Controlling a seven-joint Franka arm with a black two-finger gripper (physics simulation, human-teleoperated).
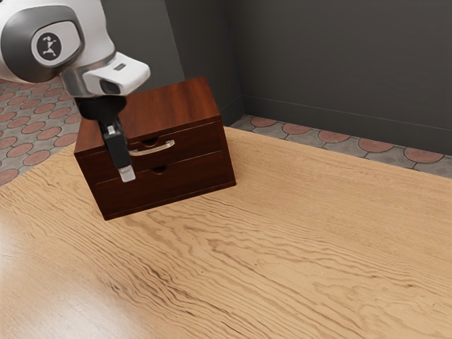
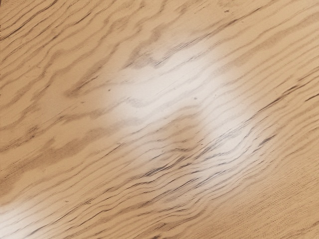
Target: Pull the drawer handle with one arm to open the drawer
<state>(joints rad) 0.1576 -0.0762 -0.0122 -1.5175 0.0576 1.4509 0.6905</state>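
Observation:
A dark red-brown wooden cabinet (image 1: pixel 159 145) with two drawers stands on the table at the exterior view's upper left. The upper drawer (image 1: pixel 180 141) carries a curved silvery handle (image 1: pixel 153 147); its front looks flush with the cabinet. My gripper (image 1: pixel 125 171) hangs pointing down in front of the cabinet, at the handle's left end and reaching a little below it, above the table. Nothing shows in its grasp. In the wrist view I see bare tabletop (image 2: pixel 159 119) under the hand.
The wood-grain table (image 1: pixel 282 247) stretches wide to the right of and in front of the cabinet. Behind the cabinet lie a tiled floor (image 1: pixel 35 134) and dark walls (image 1: pixel 339 56). My white arm (image 1: pixel 63 42) comes in from the upper left.

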